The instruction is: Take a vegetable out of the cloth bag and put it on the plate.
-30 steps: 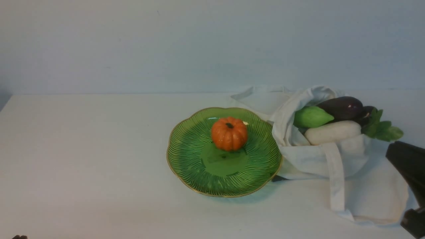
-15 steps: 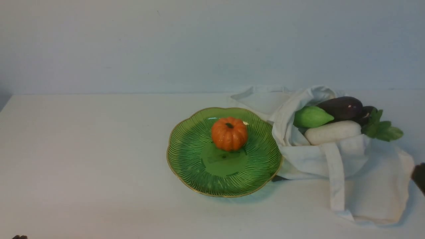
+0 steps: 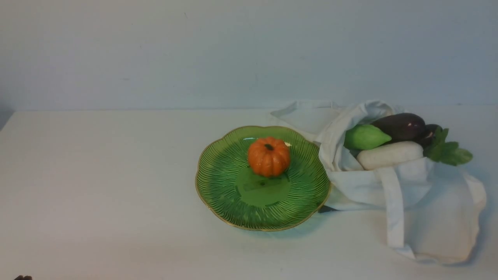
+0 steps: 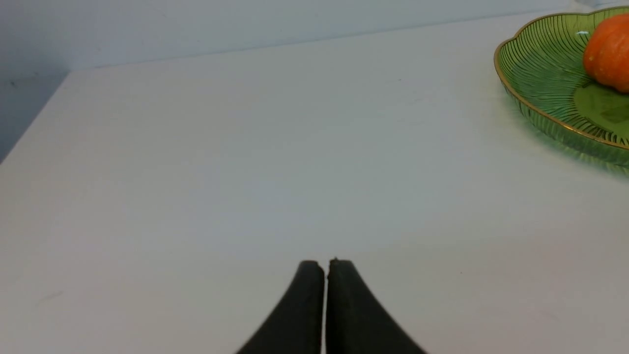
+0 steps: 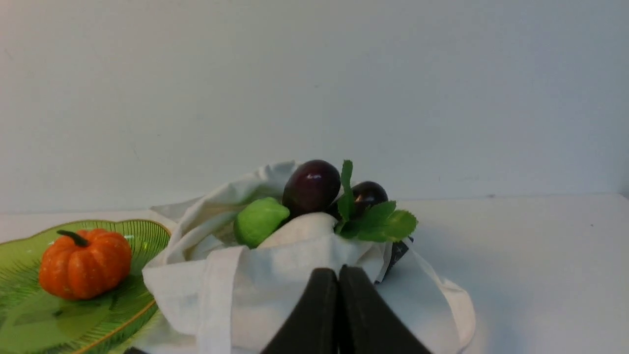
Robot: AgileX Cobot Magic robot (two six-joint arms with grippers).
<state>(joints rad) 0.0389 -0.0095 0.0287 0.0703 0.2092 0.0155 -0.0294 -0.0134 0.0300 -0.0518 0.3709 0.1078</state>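
1. One vegetable (image 3: 269,156), a small ribbed orange pumpkin with a dark stem, sits upright on the plate (image 3: 221,182); it rests at the far edge of the plate's smooth centre, partly over the ribbed ring; nothing grips it.
2. Plate: green glass with a scalloped gold rim; it lies flat on the white worktop (image 3: 97,186); taken as the landmark for all positions below.
3. Cloth bag (image 3: 439,210): white fabric, slumped on the worktop just right of the plate; its near-left fold touches or slightly overlaps the plate rim; one flat strap (image 3: 393,210) hangs down the bag's front.
4. Bag contents, all right of the plate at the bag mouth: a light-green vegetable (image 3: 365,137) nearest the plate; a dark purple eggplant (image 3: 400,126) behind it; a long white radish (image 3: 389,154) in front; green leaves (image 3: 447,149) farthest from the plate.
5. Left gripper (image 4: 325,268): fingers pressed together, holding nothing; it is above bare worktop, well left of the plate.
6. Right gripper (image 5: 338,273): fingers closed against each other, empty; it is in front of the cloth bag, right of the plate, with no visible contact with the fabric.
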